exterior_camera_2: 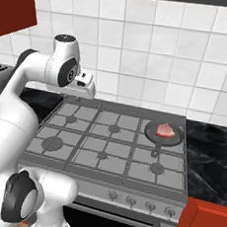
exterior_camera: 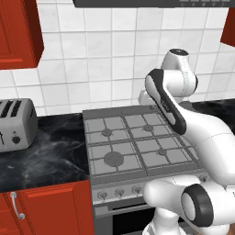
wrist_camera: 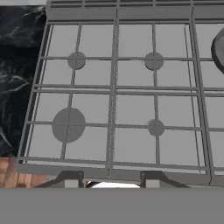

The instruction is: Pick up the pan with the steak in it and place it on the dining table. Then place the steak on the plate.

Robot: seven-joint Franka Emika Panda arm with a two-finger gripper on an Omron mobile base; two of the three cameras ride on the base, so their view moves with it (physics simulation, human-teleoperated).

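Observation:
The dark grey pan (exterior_camera_2: 164, 133) sits on the back right burner of the stove, its short handle pointing toward the front. The pink-red steak (exterior_camera_2: 165, 130) lies inside it. In the hand view only the pan's curved edge (wrist_camera: 218, 49) shows, at the far right. My gripper (wrist_camera: 111, 180) hovers high over the left half of the stove, well left of the pan. It is open, its two fingertips apart with nothing between them. The white hand (exterior_camera_2: 83, 86) hangs above the back left burner. The dining table and the plate are out of view.
The grey gas stove (exterior_camera: 133, 142) has several burners under grates. Black marble counter (exterior_camera: 50, 151) runs on both sides, with a silver toaster (exterior_camera: 16, 124) at the left. Red cabinets (exterior_camera: 20, 32) hang above, against a white tiled wall.

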